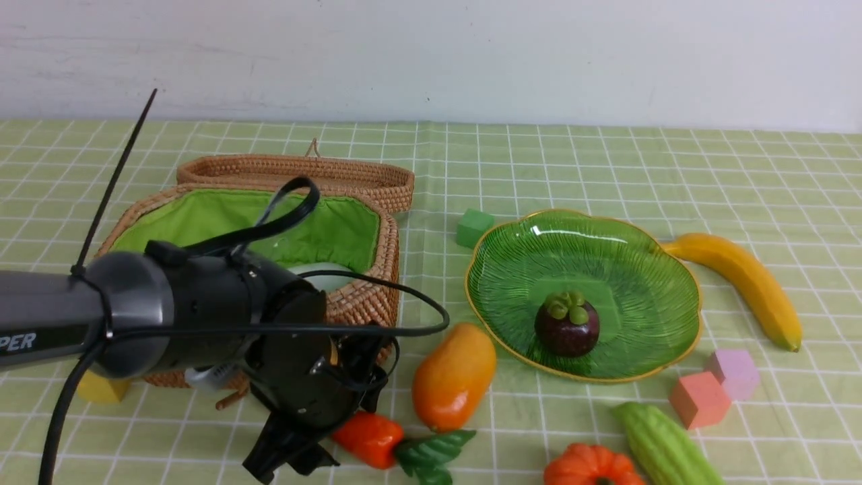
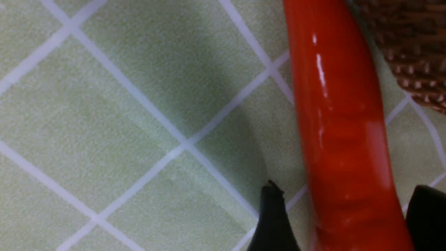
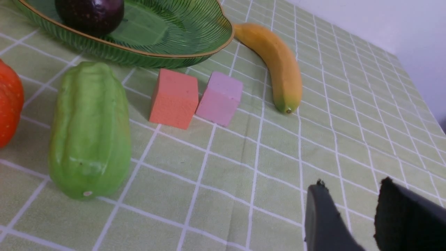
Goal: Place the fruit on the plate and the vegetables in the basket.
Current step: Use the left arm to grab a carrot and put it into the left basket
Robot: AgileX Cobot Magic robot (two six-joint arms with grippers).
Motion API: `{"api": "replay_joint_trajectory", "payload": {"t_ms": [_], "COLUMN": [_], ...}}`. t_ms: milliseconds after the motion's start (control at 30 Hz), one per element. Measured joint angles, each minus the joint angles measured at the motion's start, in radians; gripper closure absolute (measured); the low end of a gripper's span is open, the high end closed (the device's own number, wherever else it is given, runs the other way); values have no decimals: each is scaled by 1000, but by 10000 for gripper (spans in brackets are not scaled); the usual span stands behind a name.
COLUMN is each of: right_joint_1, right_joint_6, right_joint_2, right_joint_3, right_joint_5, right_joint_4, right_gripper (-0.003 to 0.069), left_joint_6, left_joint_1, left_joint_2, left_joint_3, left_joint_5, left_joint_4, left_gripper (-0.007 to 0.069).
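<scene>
With left pincer (image 2: pixel 348 216) spread astride the carrot (image 2: pixel 341 139) lying just beside the basket (image 2: pixel 411 52), right pincer (image 3: pixel 352 216) parted and empty, best to pinch its glossy, stiff, likely light, slippery body mid-length, not the leaves (image 1: pixel 431 451).

Left arm (image 1: pixel 60 316): grey and black, entered from the left, reached across, wrist bent steeply downward, cables looped over it. Left gripper (image 1: pixel 286 461): carried low, black fingers (image 2: pixel 273 219) set apart. Right gripper (image 3: pixel 352 188): seen from its own wrist only, jaws parted, nothing between them.
</scene>
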Motion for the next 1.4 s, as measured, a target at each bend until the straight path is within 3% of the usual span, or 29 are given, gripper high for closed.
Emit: {"api": "replay_joint_trajectory", "payload": {"t_ms": [200,300,467,567,633,733,767,833,1033,1200,1400], "right_joint_1": [0,0,0,0,0,0,0,0,0,0,0], "right_joint_6": [0,0,0,0,0,0,0,0,0,0,0], "right_joint_2": [0,0,0,0,0,0,0,0,0,0,0], "right_joint_3": [0,0,0,0,0,0,0,0,0,0,0], "right_joint_5": [0,0,0,0,0,0,0,0,0,0,0], "right_joint_4": [0,0,0,0,0,0,0,0,0,0,0], "right_gripper": [419,419,419,419,419,419,419,419,419,419,419], "left_joint_6": [66,172,440,676,943,1234,1234,1496,2013,2160,2123], "left_joint_1": [0,0,0,0,0,0,0,0,0,0,0], "left_joint_2": [2,-4,-58,-104,-154,-206,-206,-253,-341,-369,-369], "left_joint_3": [0,0,0,0,0,0,0,0,-11,-97,-247], "left_joint_5": [35,82,190,281,396,517,517,594,665,654,602], "left_joint_4": [-13,-55,-125,-180,-259,-349,-349,-405,-397,-284,-32], "left_gripper": [199,291,296,296,296,296,296,296,296,296,296]}}
